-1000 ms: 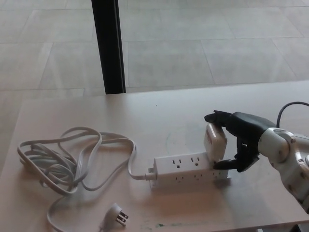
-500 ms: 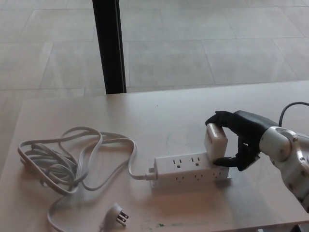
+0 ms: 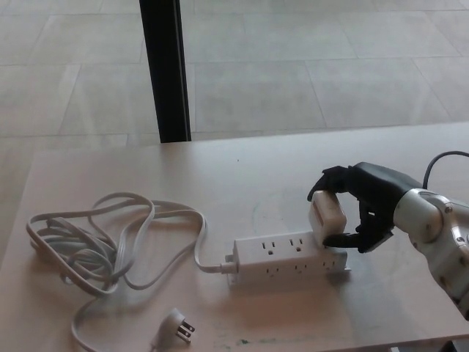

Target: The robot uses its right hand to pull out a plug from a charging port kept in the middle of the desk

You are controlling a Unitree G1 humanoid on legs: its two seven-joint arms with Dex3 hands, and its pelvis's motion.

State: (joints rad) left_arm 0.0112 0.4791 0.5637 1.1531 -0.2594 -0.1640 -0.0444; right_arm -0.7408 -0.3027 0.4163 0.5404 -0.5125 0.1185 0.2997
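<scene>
The right robot hand (image 3: pixel 357 209) is clamped around the white plug (image 3: pixel 326 217) seated at the right end of the power strip (image 3: pixel 287 257) mid-tabletop (image 3: pixel 242 176), and since nothing pins the light strip, an angled pull could drag it along.

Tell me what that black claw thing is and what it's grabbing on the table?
That is a robot's right hand, black, with a thumb and two thick fingers on a silver arm. The picture comes from a camera on the robot's head, looking down at a pale desk. The hand is closed around a white plug block that sits at the right end of a white power strip. The strip's long grey cord lies in loops on the left, ending in a loose pronged plug near the front edge. The robot's other hand is out of the picture. Behind the desk are a tiled floor and a black post.
</scene>
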